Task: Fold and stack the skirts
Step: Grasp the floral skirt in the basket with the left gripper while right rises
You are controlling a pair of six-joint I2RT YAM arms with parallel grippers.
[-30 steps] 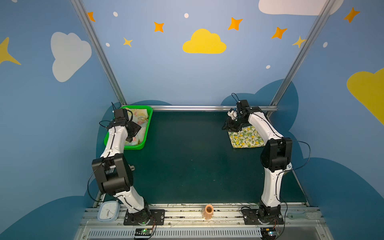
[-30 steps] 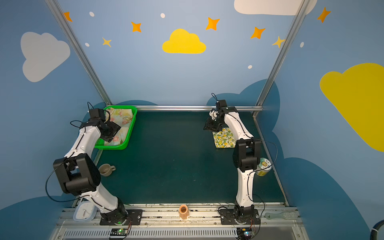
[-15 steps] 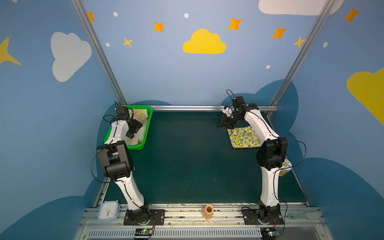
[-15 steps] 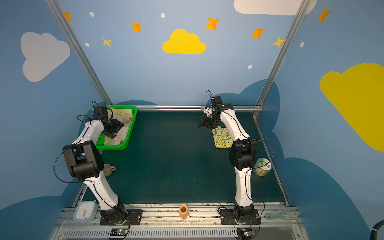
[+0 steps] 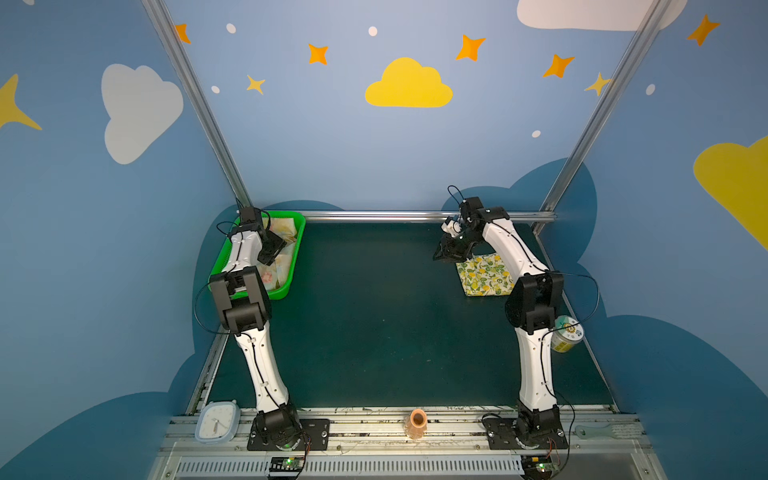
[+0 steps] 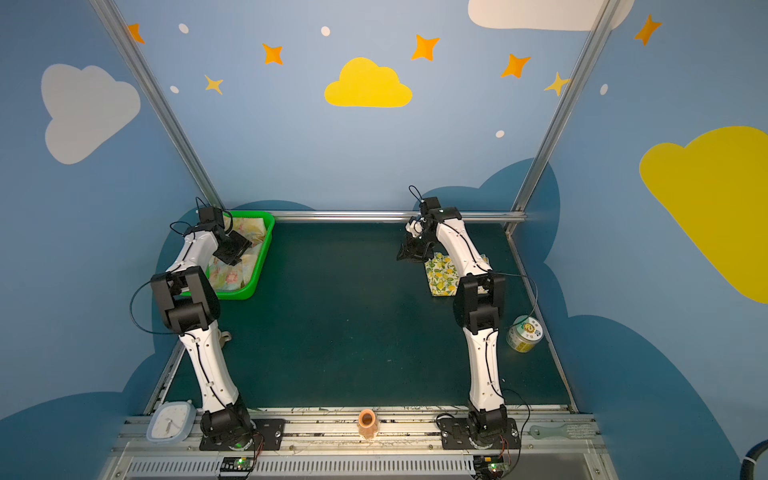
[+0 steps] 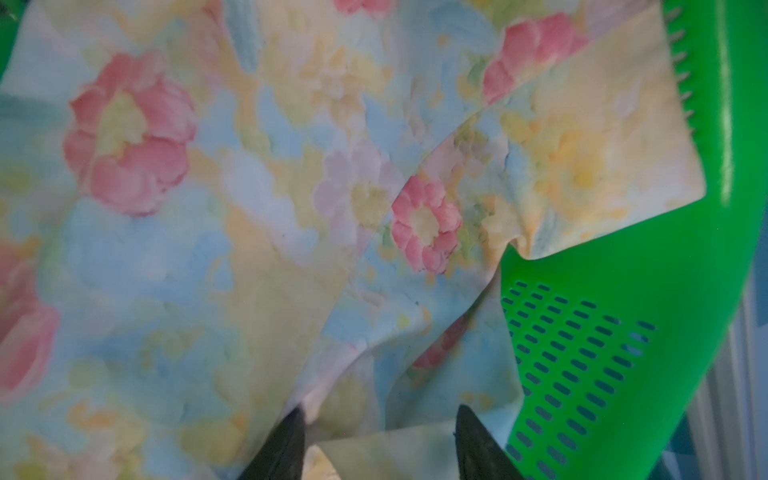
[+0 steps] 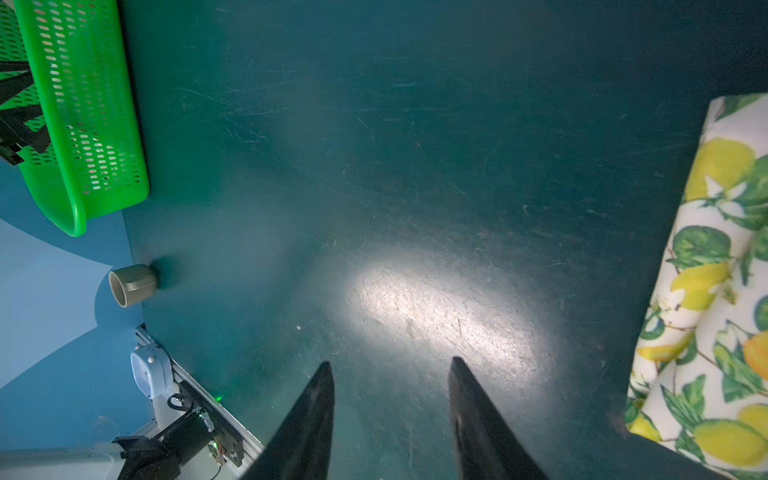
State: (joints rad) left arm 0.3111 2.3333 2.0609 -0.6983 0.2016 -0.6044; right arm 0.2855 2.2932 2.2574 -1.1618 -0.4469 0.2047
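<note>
Reaching into the green perforated plastic basket (image 5: 297,249) at the far left corner of the dark green surface (image 5: 374,311), the left gripper (image 7: 378,409) points down into the pale yellow cloth skirt with pink flowers and blue-green blotches (image 7: 208,208). This skirt lies crumpled and fills most of the basket, with one corner draped against the basket's wall. In the left wrist view the two dark fingertips (image 7: 291,432) stand apart with a raised fold of the floral cloth between them. Their tips meet the fabric, but the fold is not visibly pinched.

The cream cloth skirt printed with yellow lemons and green leaves (image 5: 484,276) lies folded flat as a rough rectangle on the far right of the surface, well apart from the basket and partly hidden by the right arm in both top views. The right gripper (image 8: 390,361) hangs above bare surface just beside the lemon skirt's far corner, jaws parted and holding nothing. A small beige cup (image 8: 133,284) stands upright at the surface's left edge, near the basket.
</note>
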